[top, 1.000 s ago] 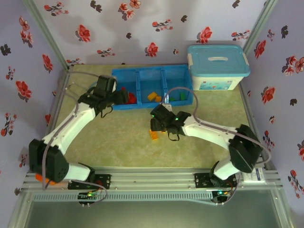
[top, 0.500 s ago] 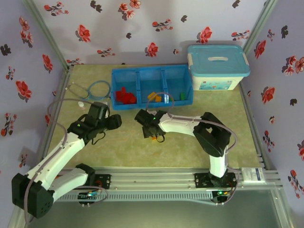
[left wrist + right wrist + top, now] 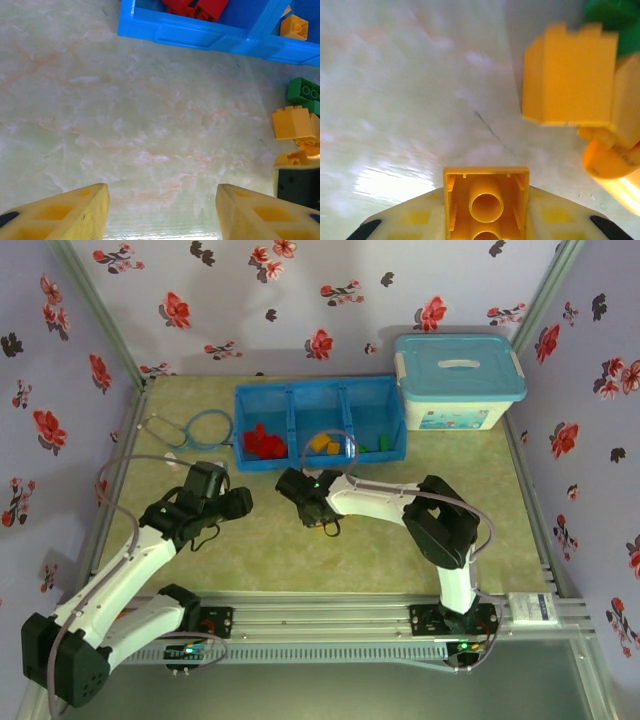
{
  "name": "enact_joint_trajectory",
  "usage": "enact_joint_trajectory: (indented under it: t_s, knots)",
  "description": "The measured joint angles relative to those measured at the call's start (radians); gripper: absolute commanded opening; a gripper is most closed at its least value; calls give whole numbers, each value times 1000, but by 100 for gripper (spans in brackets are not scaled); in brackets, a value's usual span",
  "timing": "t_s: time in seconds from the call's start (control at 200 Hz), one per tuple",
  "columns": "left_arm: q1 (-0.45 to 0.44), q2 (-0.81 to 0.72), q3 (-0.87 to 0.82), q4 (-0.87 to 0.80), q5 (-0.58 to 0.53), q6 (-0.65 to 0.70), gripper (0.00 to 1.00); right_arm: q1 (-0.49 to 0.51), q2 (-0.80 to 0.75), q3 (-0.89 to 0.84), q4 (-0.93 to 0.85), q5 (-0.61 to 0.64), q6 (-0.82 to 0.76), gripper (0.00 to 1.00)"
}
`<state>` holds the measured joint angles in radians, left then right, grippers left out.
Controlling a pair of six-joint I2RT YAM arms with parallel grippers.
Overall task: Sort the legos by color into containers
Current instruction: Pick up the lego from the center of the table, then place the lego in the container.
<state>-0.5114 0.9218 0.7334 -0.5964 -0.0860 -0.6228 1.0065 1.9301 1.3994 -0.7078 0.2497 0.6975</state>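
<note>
You've got one orange-yellow brick (image 3: pixel 486 192) pinched in the right tool (image 3: pixel 486 212). Its hollow underside faces the wrist camera, and a finger (image 3: pixel 415 220) presses on each side. Tool and brick are low over the tabletop (image 3: pixel 260 555), near its middle, at about 6 o'clock from the tray (image 3: pixel 315 388).

In the right wrist view, a loose orange-yellow brick (image 3: pixel 570 75) lies on the tabletop at 1 o'clock from the pinched one, apart from it. A green brick (image 3: pixel 612 15) is at that loose brick's 1 o'clock, up in the corner. More orange-yellow pieces (image 3: pixel 615 150) touch it at its 4 o'clock. They're blurred, so you can't count them.

The tray sits at 12 o'clock on the tabletop, with three compartments in a row:
- **9 o'clock end:** red bricks (image 3: pixel 262 443)
- **Middle:** sorted orange-yellow bricks (image 3: pixel 322 445)
- **3 o'clock end:** sorted green bricks (image 3: pixel 368 448)

Your left tool (image 3: pixel 162 210) is spread wide with nothing between its fingers. It hangs over bare tabletop at 9 o'clock from the right tool, near it but apart. In its wrist view the tray's front wall runs across 12 o'clock and the loose pile is at 3 o'clock.

A white bin with a light-blue lid (image 3: pixel 458 380) stands just beside the tray at 3 o'clock. A thin loop of tubing (image 3: pixel 195 428) lies at the tray's 9 o'clock.
</note>
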Motion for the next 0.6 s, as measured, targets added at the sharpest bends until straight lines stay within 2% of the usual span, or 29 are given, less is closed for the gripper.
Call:
enact_joint_trajectory:
  t_s: [0.255,0.45,0.6]
  knots:
    - [-60,-95,-51,-19,-10,-24,58,-133,37,343,-39,3,-117,26]
    - [-100,-125,-82,-33,-20,-34,58,-242,220,571,-60,-24,-194,27]
    - [-132,-135,-82,-31,-30,-30,58,-281,385,738,-106,-42,-220,27]
